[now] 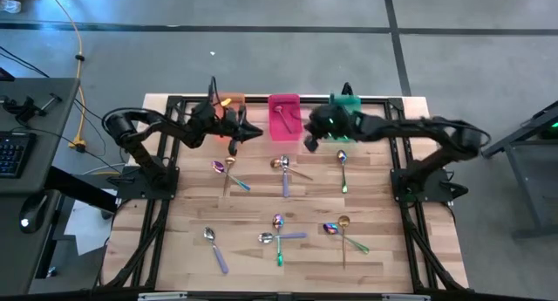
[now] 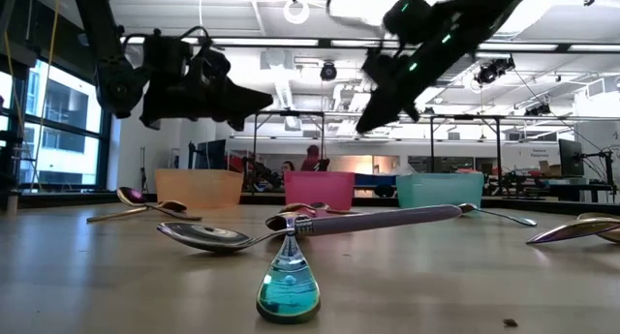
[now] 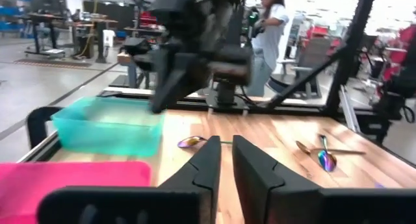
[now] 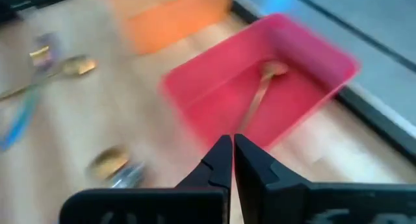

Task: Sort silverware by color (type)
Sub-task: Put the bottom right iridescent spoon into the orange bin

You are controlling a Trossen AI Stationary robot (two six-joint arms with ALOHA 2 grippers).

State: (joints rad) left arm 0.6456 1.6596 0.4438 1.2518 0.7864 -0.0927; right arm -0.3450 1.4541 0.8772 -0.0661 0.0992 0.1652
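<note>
Several thin metal spoons lie flat on the wooden table, among them a pair [image 1: 225, 168] at mid left, another pair in the middle and one [image 1: 343, 166] to its right. A gold spoon [image 4: 260, 94] lies inside the pink bin [image 1: 284, 116]. My right gripper [image 4: 232, 143] hangs shut and empty above the table, just near of the pink bin's right corner [image 1: 309, 146]. My left gripper [image 1: 253, 133] points level toward the right, between the orange and pink bins. Its fingers [image 3: 214, 160] stand close together with nothing between them.
The orange bin [image 1: 228, 100], the pink bin and the green bin [image 1: 344, 102] stand in a row at the far edge. More spoons [image 1: 277, 231] lie toward the near edge. The teardrop-shaped end of a blue-green spoon handle lies close to the low camera. A person [image 3: 270, 23] stands in the room behind.
</note>
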